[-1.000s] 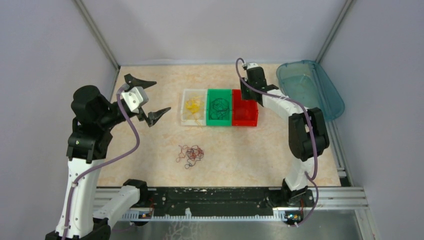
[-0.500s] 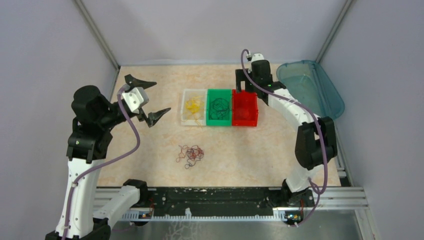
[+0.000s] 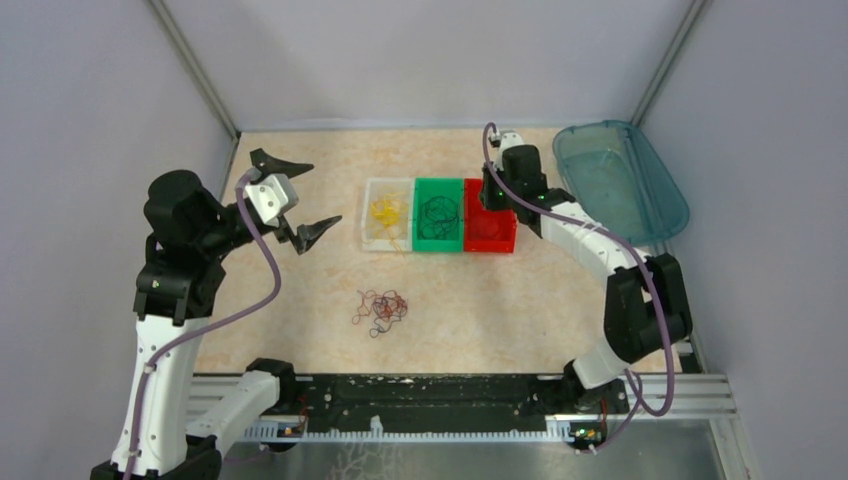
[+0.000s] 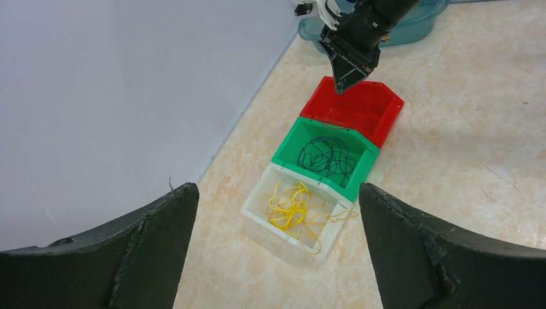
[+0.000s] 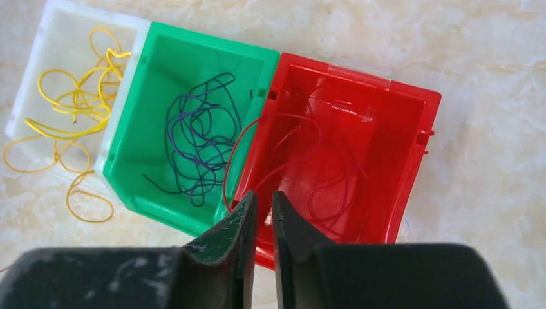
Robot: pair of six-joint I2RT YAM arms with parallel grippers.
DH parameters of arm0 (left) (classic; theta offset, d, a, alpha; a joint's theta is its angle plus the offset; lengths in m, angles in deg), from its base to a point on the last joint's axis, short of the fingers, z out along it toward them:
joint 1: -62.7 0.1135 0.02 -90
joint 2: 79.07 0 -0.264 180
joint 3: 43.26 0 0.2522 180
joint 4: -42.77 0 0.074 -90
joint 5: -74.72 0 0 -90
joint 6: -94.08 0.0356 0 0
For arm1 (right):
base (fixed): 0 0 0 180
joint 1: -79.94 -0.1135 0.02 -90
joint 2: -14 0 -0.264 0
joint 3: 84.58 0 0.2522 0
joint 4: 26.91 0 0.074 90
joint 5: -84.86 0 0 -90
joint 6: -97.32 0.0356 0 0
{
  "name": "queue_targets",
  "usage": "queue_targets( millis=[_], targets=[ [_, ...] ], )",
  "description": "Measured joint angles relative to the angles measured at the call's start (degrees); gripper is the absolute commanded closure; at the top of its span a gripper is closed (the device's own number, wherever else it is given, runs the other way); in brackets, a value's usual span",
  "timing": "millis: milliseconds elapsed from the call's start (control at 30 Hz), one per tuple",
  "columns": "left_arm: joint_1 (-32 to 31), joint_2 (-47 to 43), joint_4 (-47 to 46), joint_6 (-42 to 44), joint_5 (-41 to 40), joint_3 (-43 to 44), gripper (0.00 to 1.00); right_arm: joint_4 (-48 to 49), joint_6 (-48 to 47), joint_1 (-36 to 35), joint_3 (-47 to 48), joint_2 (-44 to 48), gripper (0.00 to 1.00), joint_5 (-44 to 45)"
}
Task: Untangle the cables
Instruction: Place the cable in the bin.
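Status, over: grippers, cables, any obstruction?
Left gripper open, hovering. Right gripper shut over red bin. Red-and-dark cable tangle loose on table. Nothing in the way.

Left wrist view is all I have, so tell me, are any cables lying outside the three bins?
Observer: Yes, a tangled bunch of red and dark cables lies on the table, nearer the bins than the arm bases.
Operator: Anything in the red bin?
Observer: Thin red cables lie inside it.
Operator: Is the right gripper holding one?
Observer: No cable shows between its nearly closed jaws.
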Motion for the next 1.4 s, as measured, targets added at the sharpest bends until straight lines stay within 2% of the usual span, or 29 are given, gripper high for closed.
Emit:
queue_targets(
  millis=[33,500,967,1400],
  targets=[
    [0.0,0.0,0.0,0.0,0.0,0.0,0.01,-0.4,0.2,0.0,-0.1,-0.2,1.00,-0.3],
    [0.0,0.1,0.0,0.2,0.0,0.0,0.01,5.4,4.1,0.0,-2.3,-3.1,1.00,-5.8],
    [0.0,-0.7,0.9,2.3,-0.2,0.0,0.01,8.5,6.7,1.9,-4.8,-13.2,1.00,-4.3],
    [0.0,-0.7,1.3,2.7,-0.2,-0.1,0.01,8.2,6.4,2.9,-4.9,-13.2,1.00,-2.1]
  ],
)
